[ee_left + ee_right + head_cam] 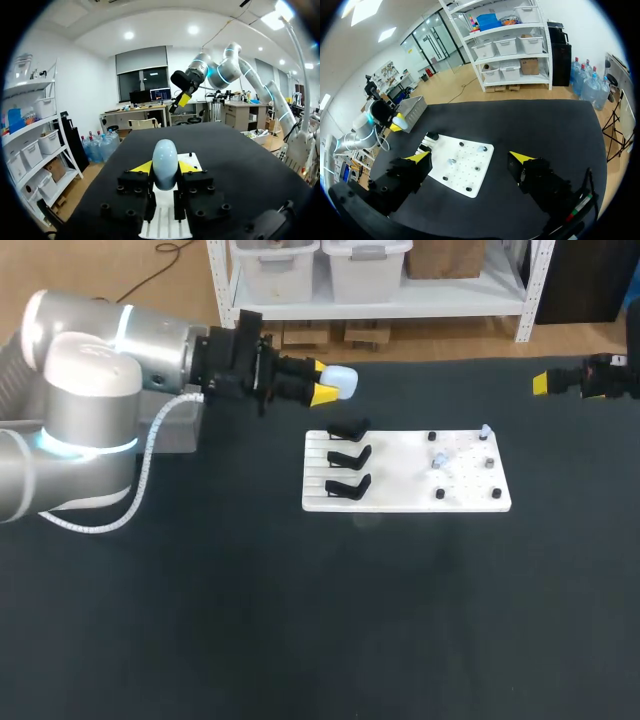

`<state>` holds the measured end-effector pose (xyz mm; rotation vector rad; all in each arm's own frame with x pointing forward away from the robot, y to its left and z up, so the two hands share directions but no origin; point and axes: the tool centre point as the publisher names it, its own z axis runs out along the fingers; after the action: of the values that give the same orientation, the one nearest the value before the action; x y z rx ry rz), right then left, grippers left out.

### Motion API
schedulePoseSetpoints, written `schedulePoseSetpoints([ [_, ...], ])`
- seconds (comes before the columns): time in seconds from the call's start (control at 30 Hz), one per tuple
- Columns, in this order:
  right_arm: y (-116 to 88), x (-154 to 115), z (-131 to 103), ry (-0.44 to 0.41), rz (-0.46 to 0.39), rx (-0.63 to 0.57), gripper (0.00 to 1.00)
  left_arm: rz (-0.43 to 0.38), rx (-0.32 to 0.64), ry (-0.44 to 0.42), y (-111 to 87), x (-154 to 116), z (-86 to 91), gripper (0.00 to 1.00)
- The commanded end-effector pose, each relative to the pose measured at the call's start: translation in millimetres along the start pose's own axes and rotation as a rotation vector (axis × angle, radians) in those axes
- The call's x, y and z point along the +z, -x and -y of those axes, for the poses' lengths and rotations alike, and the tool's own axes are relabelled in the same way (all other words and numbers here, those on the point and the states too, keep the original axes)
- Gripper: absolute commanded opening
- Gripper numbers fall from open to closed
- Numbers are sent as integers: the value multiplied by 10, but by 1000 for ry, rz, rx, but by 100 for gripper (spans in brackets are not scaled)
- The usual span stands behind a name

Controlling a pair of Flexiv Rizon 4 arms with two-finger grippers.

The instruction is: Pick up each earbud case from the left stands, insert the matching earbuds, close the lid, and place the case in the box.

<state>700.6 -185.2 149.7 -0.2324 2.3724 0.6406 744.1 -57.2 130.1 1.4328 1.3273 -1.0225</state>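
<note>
Left pincer (327,382) was clenched on the pale-blue earbud case (340,381), both yellow tips pressing its sides from two sides, the rounded end of the case poking out past them. It hung above the dark table (300,620). The white board (400,495) lay ahead of it and lower, with the black stands (348,456) on the board's nearer end.

Right pincer (470,157) was released, fingers spread wide with nothing between them. It hovered well apart from the board, which lay ahead of and beneath it.

By my reading, the pick-up was done and the loading step was in hand. Next the case would have to be presented lid-up and opened, so the right pincer could fetch the earbuds (438,458) from the board's far end, the end nearer the right pincer.

The lid was closed. The earbuds were only small pale specks among dark pegs, and their number was unclear. The grey box (412,111) sat beside the left arm, which largely hid it in the head view.
</note>
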Motion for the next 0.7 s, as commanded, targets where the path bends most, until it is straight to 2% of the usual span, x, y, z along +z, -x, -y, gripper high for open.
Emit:
schedulePoseSetpoints([
  [0.03,-2,-4,-1,-1,0,0,100,1,-3,137,104,-116,225,0],
  [0.23,-2,-4,-1,-1,0,0,100,18,-6,173,271,-217,335,0],
  [0.37,-2,-4,-1,-1,0,0,100,39,-22,162,347,-251,400,0],
  [0.6,-2,-4,-1,-1,0,0,100,63,-82,53,386,-256,485,0],
  [0.7,-2,-4,-1,-1,0,0,100,65,-90,42,395,-265,496,0],
])
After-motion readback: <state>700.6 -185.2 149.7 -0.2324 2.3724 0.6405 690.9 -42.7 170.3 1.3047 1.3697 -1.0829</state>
